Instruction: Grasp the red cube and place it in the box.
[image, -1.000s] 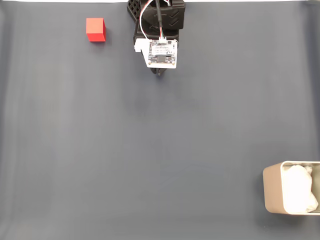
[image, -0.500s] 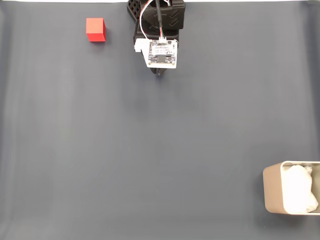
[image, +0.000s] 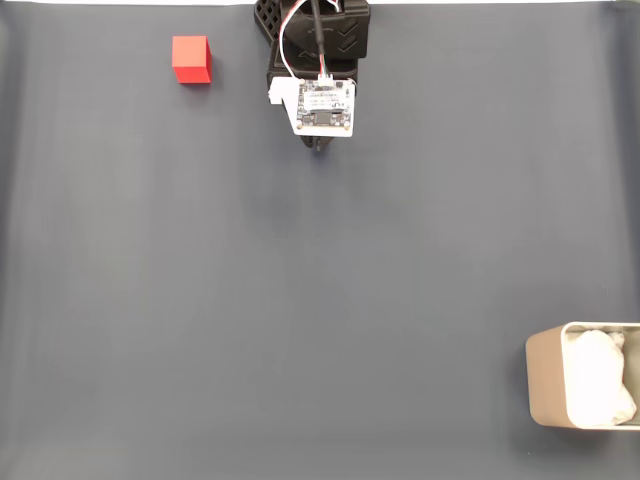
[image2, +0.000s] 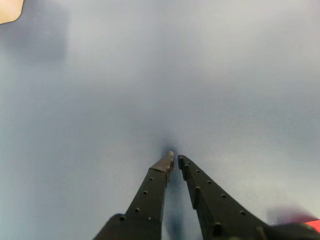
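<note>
In the fixed view the red cube (image: 190, 59) lies on the dark grey mat at the top left, apart from the arm. The beige-grey box (image: 545, 380) stands at the bottom right edge with white lumpy padding (image: 598, 378) inside. My gripper (image: 320, 148) hangs at the top centre, right of the cube and far from the box. In the wrist view the gripper (image2: 175, 159) is shut, its black fingertips nearly touching over the mat with nothing between them. A beige corner (image2: 9, 9) at the top left of that view looks like the box.
The grey mat (image: 300, 300) covers the whole table between arm, cube and box. The arm's black base (image: 315, 30) sits at the top edge. A blurred red patch (image2: 311, 223) shows at the wrist view's bottom right; I cannot tell what it is.
</note>
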